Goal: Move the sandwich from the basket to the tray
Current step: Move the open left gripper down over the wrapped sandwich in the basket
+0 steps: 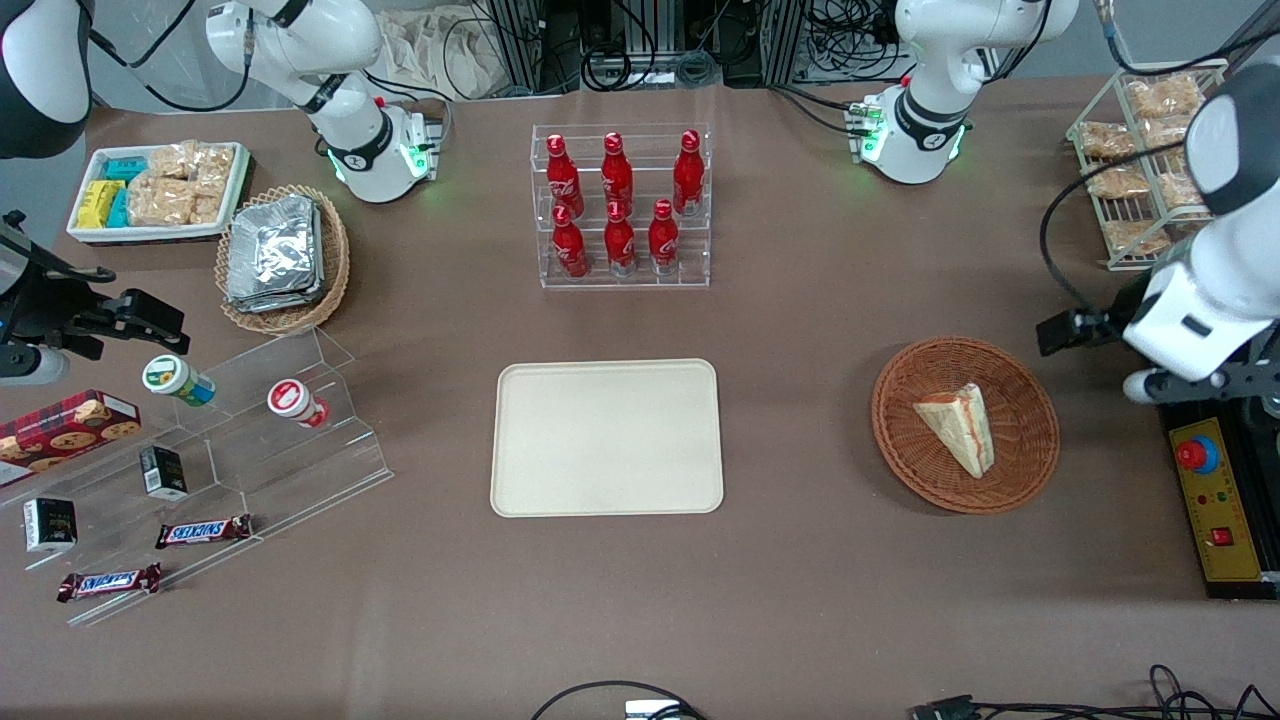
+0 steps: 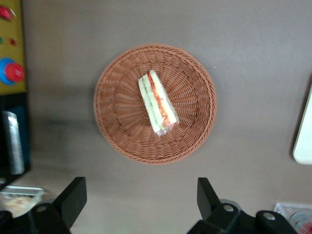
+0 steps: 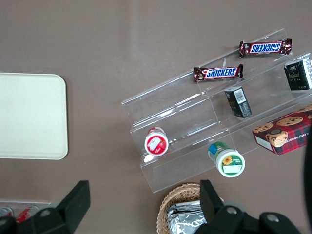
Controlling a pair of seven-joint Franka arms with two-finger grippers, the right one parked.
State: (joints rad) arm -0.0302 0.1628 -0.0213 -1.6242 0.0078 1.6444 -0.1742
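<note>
The sandwich (image 1: 960, 425) (image 2: 157, 102), a pale wedge with red and green filling along its cut edge, lies in the round reddish-brown wicker basket (image 1: 900, 440) (image 2: 112, 122). The cream tray (image 1: 606, 437) (image 2: 304, 131) (image 3: 29, 114) lies flat at the table's middle with nothing on it. My left gripper (image 1: 1065, 330) (image 2: 140, 187) hangs high above the table, just outside the basket's rim toward the working arm's end. It is open and holds nothing; bare tablecloth shows between its fingers (image 2: 73, 195).
A yellow control box (image 1: 1215, 500) with a red button lies beside the basket at the table's working-arm end. A wire rack of snack packs (image 1: 1140, 150) stands farther back. A rack of red bottles (image 1: 620, 205) stands farther from the camera than the tray. Toward the parked arm's end is an acrylic snack display (image 1: 250, 440).
</note>
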